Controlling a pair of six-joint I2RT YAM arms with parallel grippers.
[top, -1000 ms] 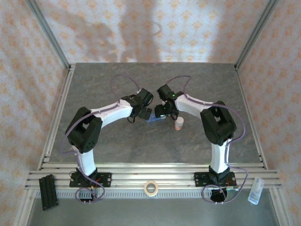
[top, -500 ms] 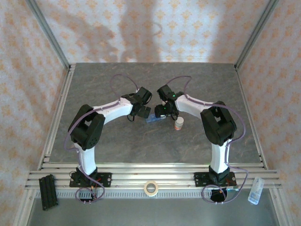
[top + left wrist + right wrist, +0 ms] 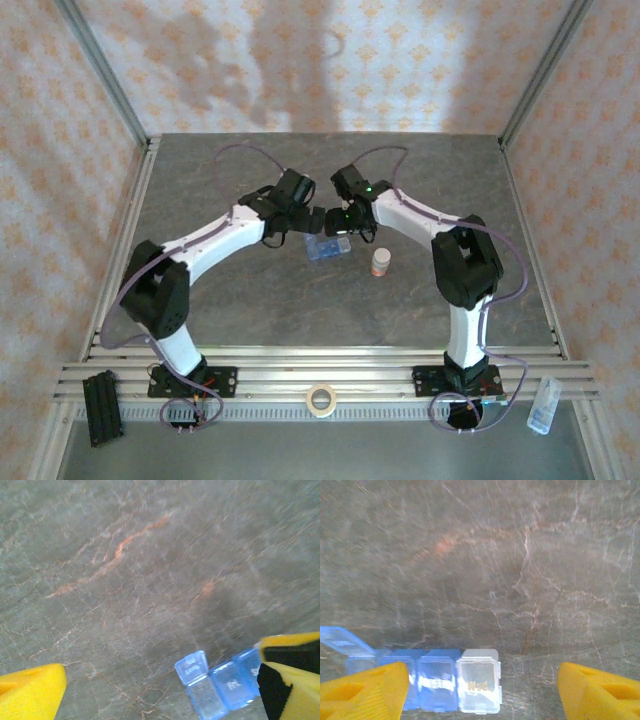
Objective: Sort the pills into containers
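The containers (image 3: 327, 247) lie near the middle of the surface (image 3: 220, 290), a joined strip running left to right. Just behind the strip, the left pincer (image 3: 160, 682) and the right pincer (image 3: 482, 690) face each other from either side. In the left wrist view the strip lies between that pincer's fingers, close to the right-hand one. In the right wrist view it lies by the left-hand finger, which overlaps its end compartments. The bottle (image 3: 381, 263) stands upright just right of the strip, slightly nearer the arm bases and apart from it. On the rail (image 3: 400, 375) at the near edge, a roll of tape (image 3: 321, 400) lies between the two bases.
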